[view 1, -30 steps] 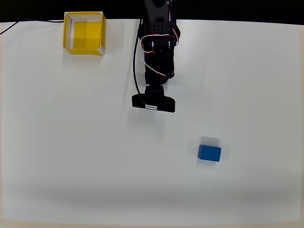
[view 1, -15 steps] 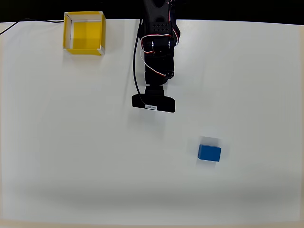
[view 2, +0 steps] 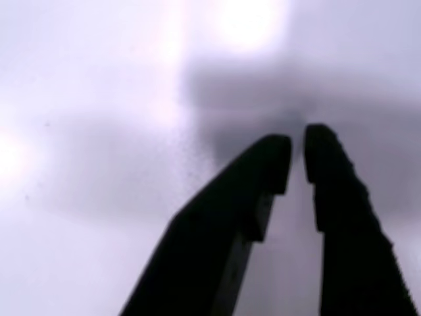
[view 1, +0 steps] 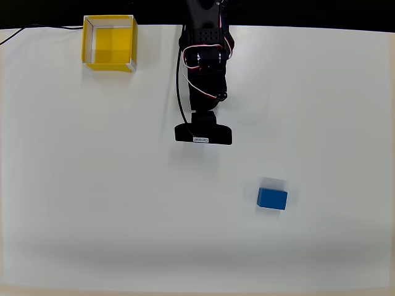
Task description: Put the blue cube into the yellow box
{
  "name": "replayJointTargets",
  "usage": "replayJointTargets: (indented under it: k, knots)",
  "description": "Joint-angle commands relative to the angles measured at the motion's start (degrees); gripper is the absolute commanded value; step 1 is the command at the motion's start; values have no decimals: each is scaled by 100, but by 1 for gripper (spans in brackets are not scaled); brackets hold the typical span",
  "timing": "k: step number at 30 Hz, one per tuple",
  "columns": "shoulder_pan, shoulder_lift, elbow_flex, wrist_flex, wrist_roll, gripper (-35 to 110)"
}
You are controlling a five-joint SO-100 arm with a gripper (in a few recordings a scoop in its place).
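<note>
Sitting out on the plain white table (view 1: 92,216), the small solid bright-blue cube (view 1: 272,198) lies well apart from everything else, toward the lower right of the overhead view, flat on the surface with a faint shadow along its upper edge. The square, open-topped bright-yellow box (view 1: 109,42) with thin walls and whitish inner faces is way over in the upper left corner of the same view, close to the table's far edge, with nothing inside it as far as the overhead view shows. A thin black cable (view 1: 24,32) runs off to the left near it.

The black robot arm (view 1: 205,61) with red and white wires comes down from the top centre of the overhead view, and its wide black wrist piece with a small white label sits roughly between the box and the cube, nearer the cube but still clearly apart from it.

In the wrist view the gripper (view 2: 296,155) shows as two dark fingers (view 2: 263,171) pointing at the bare table, tips nearly together with just a thin sliver of gap between them, and nothing held. The background there is blurry, just pale surface with a soft shadow and a bright glare spot.
</note>
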Motion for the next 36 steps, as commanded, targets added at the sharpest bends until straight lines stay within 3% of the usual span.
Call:
replayJointTargets:
  k: [1, 13, 22, 29, 36]
  knots:
    - [-18, -457, -668, -123, -26, 4]
    - [35, -3129, -3542, -1151, 343, 20]
    - [-132, -5071, -5774, -1758, 659, 20]
    - [-202, -5871, -6565, -2716, 299, 44]
    - [-439, -6979, -8279, -1749, -677, 56]
